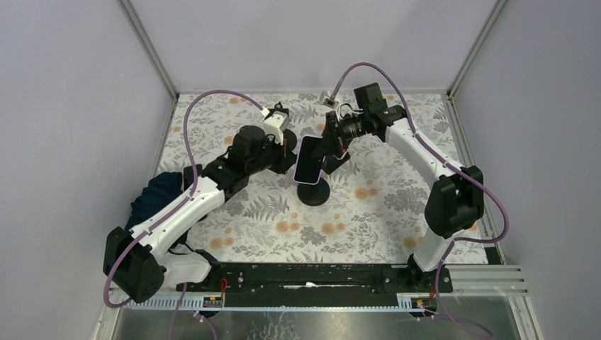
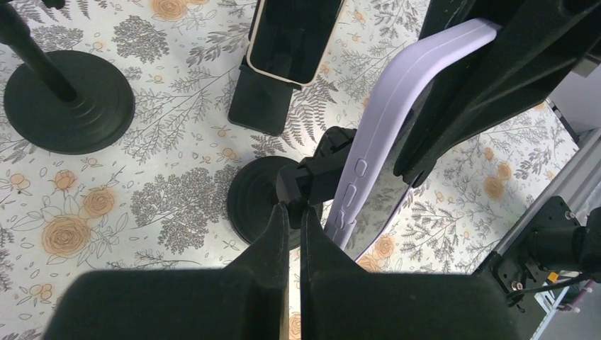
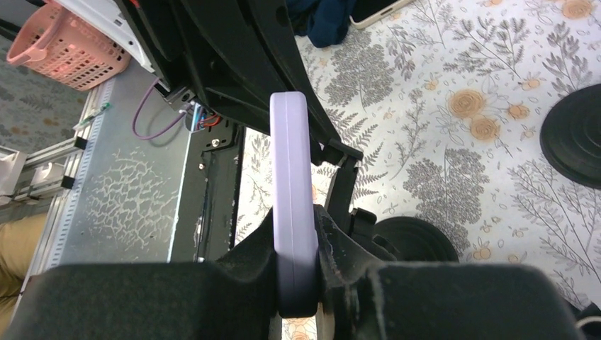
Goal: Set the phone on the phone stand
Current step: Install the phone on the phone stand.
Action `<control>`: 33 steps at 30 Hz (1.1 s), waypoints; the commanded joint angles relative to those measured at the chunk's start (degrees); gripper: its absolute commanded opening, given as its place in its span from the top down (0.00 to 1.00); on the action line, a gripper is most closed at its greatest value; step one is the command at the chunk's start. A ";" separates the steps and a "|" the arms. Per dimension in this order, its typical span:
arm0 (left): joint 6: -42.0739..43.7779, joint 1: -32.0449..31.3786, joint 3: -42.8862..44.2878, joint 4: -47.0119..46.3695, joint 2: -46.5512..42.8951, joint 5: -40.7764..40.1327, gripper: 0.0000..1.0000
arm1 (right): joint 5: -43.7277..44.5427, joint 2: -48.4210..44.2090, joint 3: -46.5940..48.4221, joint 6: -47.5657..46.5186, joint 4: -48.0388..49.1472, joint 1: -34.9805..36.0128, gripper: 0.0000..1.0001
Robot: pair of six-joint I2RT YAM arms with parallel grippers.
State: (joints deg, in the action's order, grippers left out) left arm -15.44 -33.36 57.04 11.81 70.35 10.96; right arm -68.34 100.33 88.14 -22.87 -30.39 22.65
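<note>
Phone (image 3: 290, 156), in its lavender case, is held on edge and nearly upright, pinched across its thickness by the fingers of the right gripper (image 3: 296, 234), just above the phone stand (image 1: 313, 193) near the middle of the tabletop (image 1: 368, 212). It is judged to be gripped by its upper part so that the lower end can be lowered into the black cradle of the stand, which is seen just beside it in the left wrist view; whether the case already touches the cradle cannot be told. The left gripper (image 2: 294, 212) is pressed together with nothing seen between its fingers, its tips set right at the cradle's bracket, apparently so that the stand is steadied or nudged while the phone is brought in. The round black base of the stand is seen flat on the floral cloth beneath both grippers. Further out, a second round-based stand (image 2: 67, 99) and a cream-cased phone (image 2: 287, 35) propped on a black block (image 2: 259, 106) are placed on the far side, apart from the working spot. A dark blue cloth (image 1: 159, 188) is lying by the left arm, and a pink basket (image 3: 60, 46) is seen off the tabletop. The approach is crowded chiefly by the two grippers themselves, which are set close together around the cradle.
</note>
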 commanded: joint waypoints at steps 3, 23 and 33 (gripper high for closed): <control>2.38 1.19 2.28 10.26 -1.82 -11.57 1.00 | 28.32 0.11 1.13 -5.14 -3.78 -5.79 1.00; 3.66 -3.99 4.28 11.12 0.31 -21.36 1.00 | 45.43 -0.71 4.81 -3.46 -6.20 -1.75 1.00; 3.84 -3.99 3.52 9.43 -0.87 -21.25 1.00 | 50.67 1.48 6.69 -2.39 -9.00 -1.80 1.00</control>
State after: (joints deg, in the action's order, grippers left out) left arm -13.50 -38.39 60.31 14.70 73.21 -3.22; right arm -49.12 98.96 93.89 -21.06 -38.85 25.93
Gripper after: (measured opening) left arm 0.033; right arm 0.201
